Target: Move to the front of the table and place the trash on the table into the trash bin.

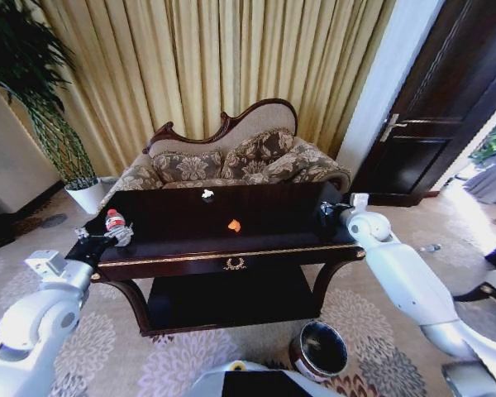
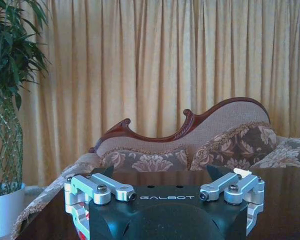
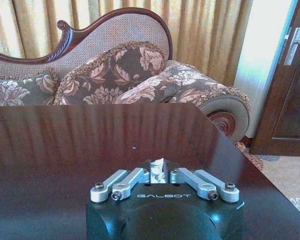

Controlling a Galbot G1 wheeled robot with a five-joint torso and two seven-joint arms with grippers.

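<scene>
While my right gripper (image 3: 160, 174) is clenching a white paper wad (image 3: 156, 169) low over the table (image 1: 273, 217) at its right end, my left gripper (image 1: 116, 237) is open beside the bottle (image 1: 114, 222) standing at the left edge.

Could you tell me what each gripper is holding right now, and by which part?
Right gripper pinches a white paper wad by its sides. Left gripper is open beside the bottle, holding nothing.

"GALBOT" is printed on both end effector housings, left (image 2: 167, 197) and right (image 3: 162, 195).
</scene>
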